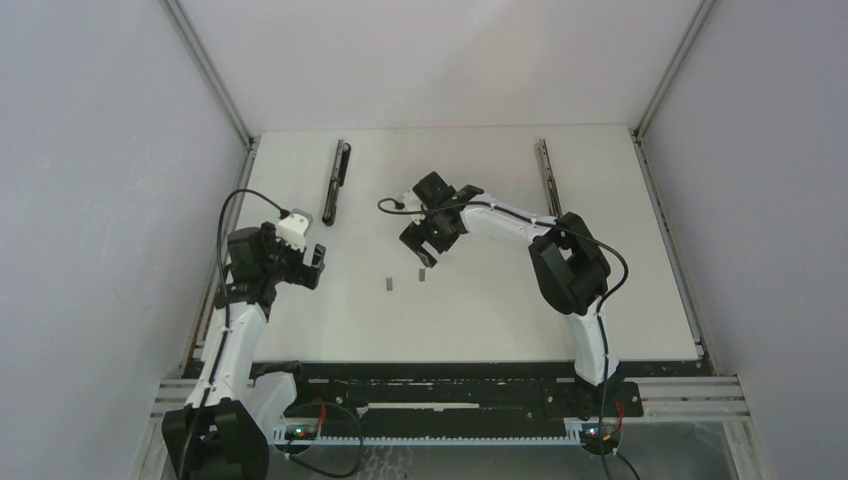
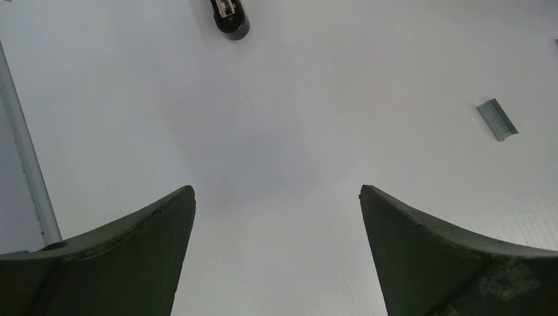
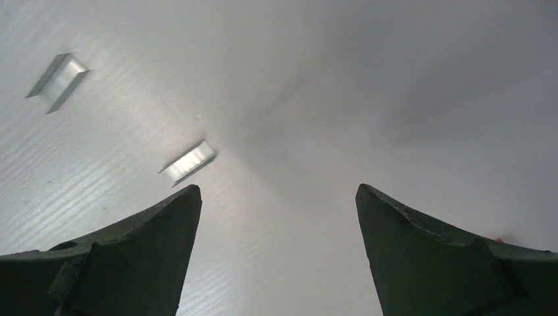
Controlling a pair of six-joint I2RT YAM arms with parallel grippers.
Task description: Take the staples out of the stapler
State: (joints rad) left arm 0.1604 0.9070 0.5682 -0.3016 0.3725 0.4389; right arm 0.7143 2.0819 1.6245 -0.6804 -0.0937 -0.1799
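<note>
Staples (image 1: 389,284), top view: two strips midway between the left and right edges, long axes running near edge to far. The stapler (image 1: 335,182) lies toward the far-left corner.

Left wrist: left gripper (image 2: 276,191) apart, empty.

Right wrist: right gripper (image 3: 276,187) apart, just beside the strips.

I judge unloading nearly done. Next, I check the stapler for more.

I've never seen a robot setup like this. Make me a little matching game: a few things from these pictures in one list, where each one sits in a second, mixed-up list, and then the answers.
Things
1. long black stapler
2. thin grey bar
3. staples, two short strips
4. left gripper

Places
A. middle of the table, just in front of the open right gripper
B. far part of the table, right side
C. by the table's left edge, open and empty
D. far part of the table, left side

Pairs: 1-D, 2-B, 3-A, 4-C
</note>
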